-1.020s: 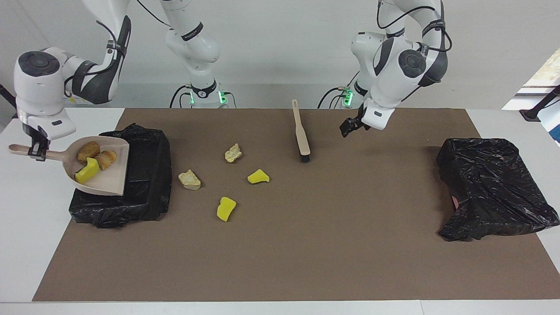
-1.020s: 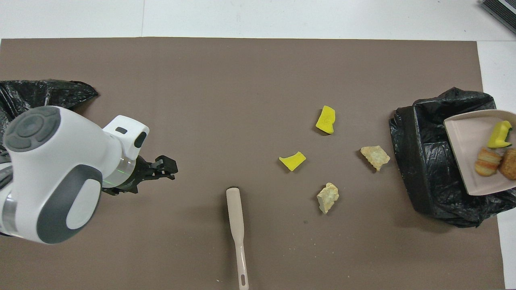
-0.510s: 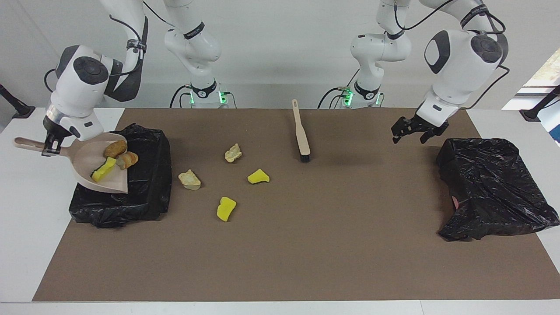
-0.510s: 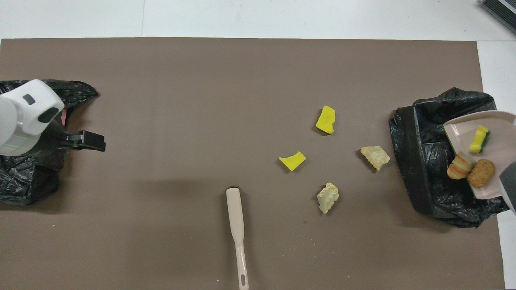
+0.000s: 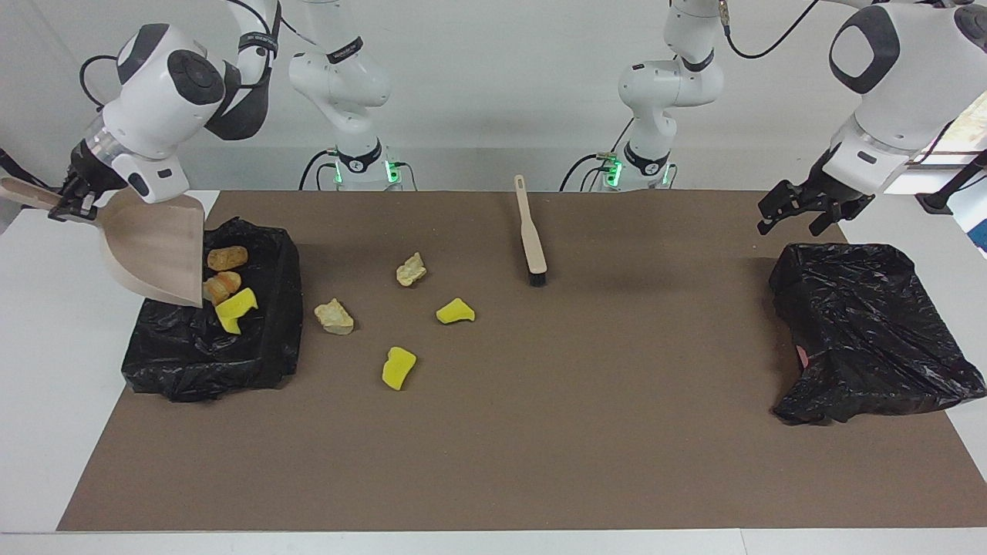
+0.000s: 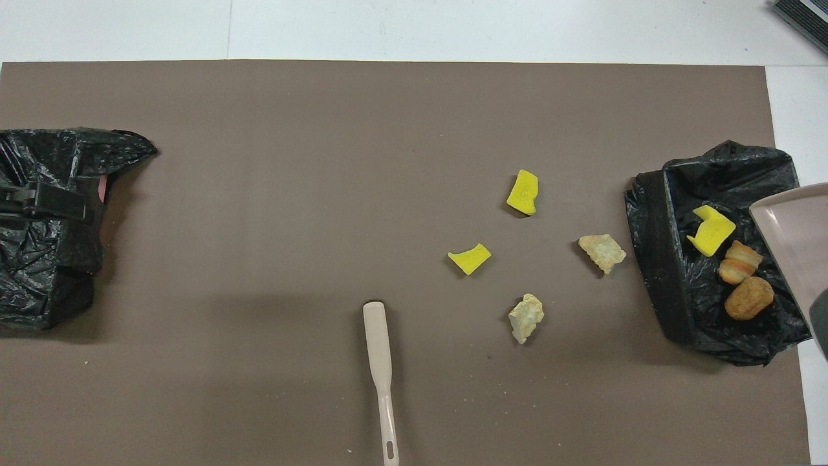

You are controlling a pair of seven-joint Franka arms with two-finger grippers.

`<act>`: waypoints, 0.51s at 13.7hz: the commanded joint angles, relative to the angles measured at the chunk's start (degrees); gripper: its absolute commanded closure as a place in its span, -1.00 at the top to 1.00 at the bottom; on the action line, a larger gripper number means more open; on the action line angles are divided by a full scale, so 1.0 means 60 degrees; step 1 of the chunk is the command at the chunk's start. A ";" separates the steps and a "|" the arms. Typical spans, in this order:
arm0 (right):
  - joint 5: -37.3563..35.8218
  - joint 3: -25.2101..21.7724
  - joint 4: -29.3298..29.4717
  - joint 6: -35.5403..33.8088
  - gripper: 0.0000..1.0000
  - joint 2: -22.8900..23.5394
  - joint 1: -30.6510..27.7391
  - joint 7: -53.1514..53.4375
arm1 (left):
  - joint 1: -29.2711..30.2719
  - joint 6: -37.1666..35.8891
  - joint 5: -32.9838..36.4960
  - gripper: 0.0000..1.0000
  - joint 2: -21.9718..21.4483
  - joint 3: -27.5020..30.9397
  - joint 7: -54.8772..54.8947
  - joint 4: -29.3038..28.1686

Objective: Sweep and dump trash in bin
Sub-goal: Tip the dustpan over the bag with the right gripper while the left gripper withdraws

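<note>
My right gripper (image 5: 65, 204) is shut on the handle of the beige dustpan (image 5: 150, 247), which hangs steeply tipped over the black-lined bin (image 5: 208, 347). Three pieces of trash lie in the bin: a brown lump (image 5: 227, 257), a striped roll (image 5: 220, 285) and a yellow chunk (image 5: 235, 307). On the mat beside the bin lie two pale lumps (image 5: 411, 270) (image 5: 334, 317) and two yellow chunks (image 5: 455, 311) (image 5: 399, 367). My left gripper (image 5: 788, 222) hangs open and holds nothing, over the mat's edge by the black bag (image 5: 864, 331).
The beige hand brush (image 5: 530, 231) lies on the brown mat (image 5: 540, 432) between the arms' bases, bristles pointing away from the robots. The crumpled black bag sits at the left arm's end of the table. White table shows around the mat.
The right arm lifted and tipped the dustpan, and the three scraps slid out of it into the bin. The left gripper swung from beside the brush to above the black bag.
</note>
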 commanded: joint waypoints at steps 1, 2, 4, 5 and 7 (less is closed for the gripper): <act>-0.0295 0.0102 -0.0016 -0.0137 -1.00 -0.0246 -0.0028 0.0196 | 0.0015 -0.0258 0.0204 1.00 -0.0039 -0.0116 -0.0103 -0.0147; -0.0150 0.0247 0.0043 -0.0326 -1.00 -0.0202 0.0131 0.0225 | -0.0073 -0.0229 0.0204 1.00 -0.0084 -0.0116 -0.0074 -0.0177; 0.0230 0.0292 0.0175 -0.0605 -1.00 -0.0144 0.0672 0.0807 | -0.0088 -0.0200 0.0204 1.00 -0.0084 -0.0130 -0.0059 -0.0192; 0.0537 0.0293 0.0306 -0.0867 -1.00 -0.0071 0.1052 0.1188 | -0.0103 -0.0156 0.0204 1.00 -0.0084 -0.0174 -0.0001 -0.0178; 0.1545 0.0293 0.0672 -0.1541 -1.00 0.0134 0.1653 0.2009 | -0.0234 -0.0141 0.0219 1.00 -0.0084 -0.0218 0.0000 -0.0192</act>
